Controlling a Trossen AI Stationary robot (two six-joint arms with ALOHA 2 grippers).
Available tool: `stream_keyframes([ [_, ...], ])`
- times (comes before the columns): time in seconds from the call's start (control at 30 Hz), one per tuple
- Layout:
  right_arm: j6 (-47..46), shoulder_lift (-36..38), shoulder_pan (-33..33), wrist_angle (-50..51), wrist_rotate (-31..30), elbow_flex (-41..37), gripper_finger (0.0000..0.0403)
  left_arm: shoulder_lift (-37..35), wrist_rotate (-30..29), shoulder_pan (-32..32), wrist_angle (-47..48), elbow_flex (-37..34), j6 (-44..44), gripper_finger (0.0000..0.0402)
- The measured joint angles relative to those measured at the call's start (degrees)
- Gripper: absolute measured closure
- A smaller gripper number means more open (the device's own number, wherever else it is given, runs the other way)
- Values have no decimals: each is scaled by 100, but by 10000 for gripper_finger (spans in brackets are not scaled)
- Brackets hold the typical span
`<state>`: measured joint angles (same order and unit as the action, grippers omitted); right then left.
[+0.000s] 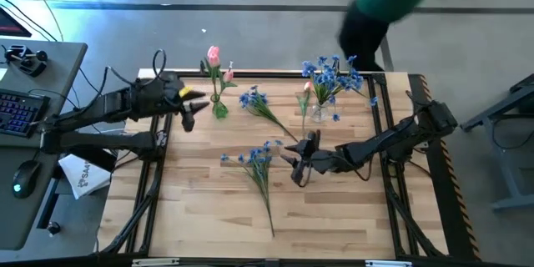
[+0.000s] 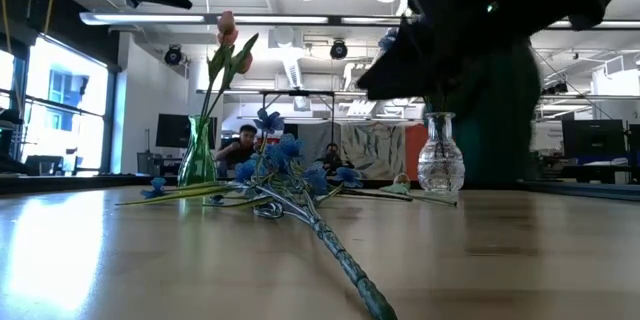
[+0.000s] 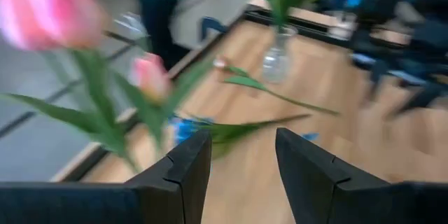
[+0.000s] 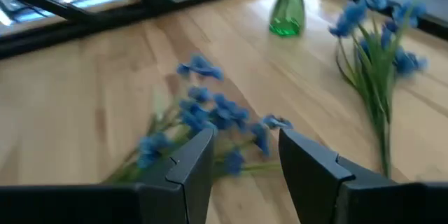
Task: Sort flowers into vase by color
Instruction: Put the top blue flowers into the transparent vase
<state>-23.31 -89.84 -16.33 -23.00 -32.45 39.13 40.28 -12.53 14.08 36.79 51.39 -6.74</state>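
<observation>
Right gripper (image 1: 298,163) sits at centre of the high view, fingers parted with nothing between them. The loose blue flower (image 1: 257,167) lies on the desk (image 1: 350,217) just to its left in the frame, blossoms at the upper end nearest the gripper. Its stem runs down and slightly right toward the lower middle of the frame, so the long axis is close to vertical in the picture. In the right wrist view the blue blossoms (image 4: 210,115) sit just ahead of the open fingers.

Judgement: the right arm is clearly the nearer one for this stem, and a grasp across the stem just below the blossoms looks workable.

Left gripper (image 1: 193,108) is at upper left, open and empty, beside the green vase (image 1: 219,107) holding the pink flowers (image 1: 214,57).

Second blue flower (image 1: 265,107) lies at upper centre. The clear vase (image 1: 318,110) with the blue bunch (image 1: 332,77) stands at upper right, a pink flower (image 1: 305,98) lying against it.
</observation>
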Motion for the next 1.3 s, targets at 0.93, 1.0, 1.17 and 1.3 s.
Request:
stream_keyframes([
  [0.93,-645,-2292,2516,3566,1150,2759,245,-68,-1418,-2897,-1653,-2071,-1617,255],
  [1.0,-641,-2348,2538,3619,1153,2759,259,-49,-1489,-2932,-1738,-2071,-1613,255],
  [1.17,-671,-2482,2541,3667,1148,2762,292,-31,-1530,-2959,-1717,-2071,-1613,255],
  [1.3,-671,-2518,2541,3757,1286,2776,324,-28,-1530,-2959,-1715,-2071,-1611,255],
])
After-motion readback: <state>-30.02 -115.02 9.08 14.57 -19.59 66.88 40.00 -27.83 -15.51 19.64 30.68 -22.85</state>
